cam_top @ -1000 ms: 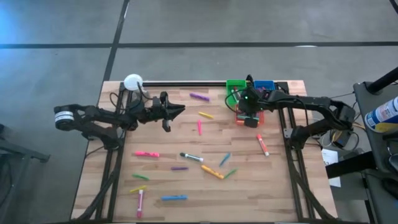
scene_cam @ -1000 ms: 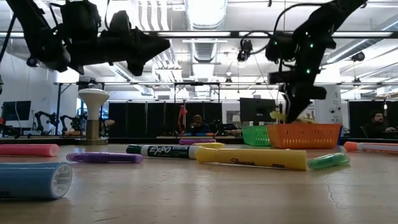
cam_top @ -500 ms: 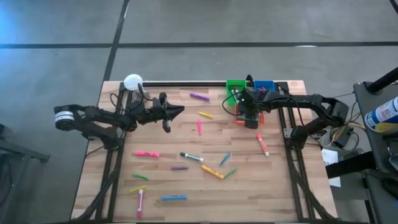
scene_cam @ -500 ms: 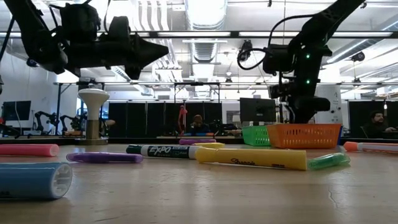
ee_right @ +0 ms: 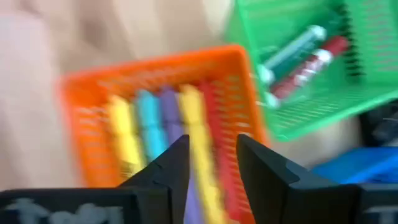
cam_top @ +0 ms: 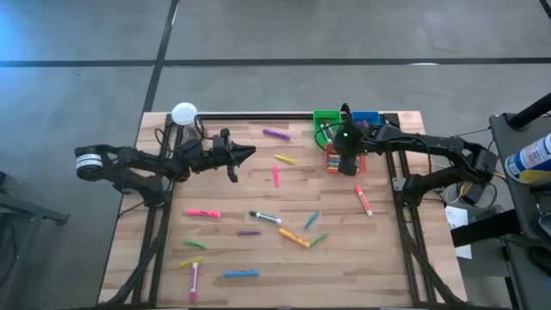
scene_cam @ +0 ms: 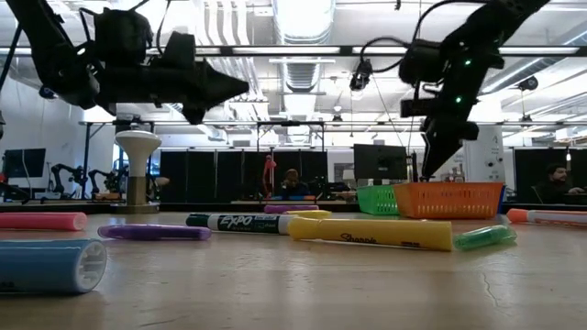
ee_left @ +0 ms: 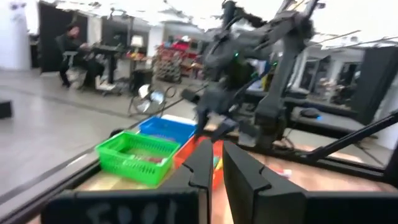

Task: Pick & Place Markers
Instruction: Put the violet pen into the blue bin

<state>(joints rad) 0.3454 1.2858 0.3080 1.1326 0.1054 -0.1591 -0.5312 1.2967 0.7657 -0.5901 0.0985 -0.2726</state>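
The right gripper is lifting off the orange bin, its fingers now parted and empty: the yellow marker it carried a second ago lies inside among the others. One more sorted. The left gripper hangs mid-tabletop, fingers nearly together, empty. Loose markers still dot the tabletop.

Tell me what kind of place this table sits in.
Probably a robotics lab or workshop: exposed ceiling pipes and strip lights, monitors on desks behind the wooden table, and a person seated at a workstation in the background.
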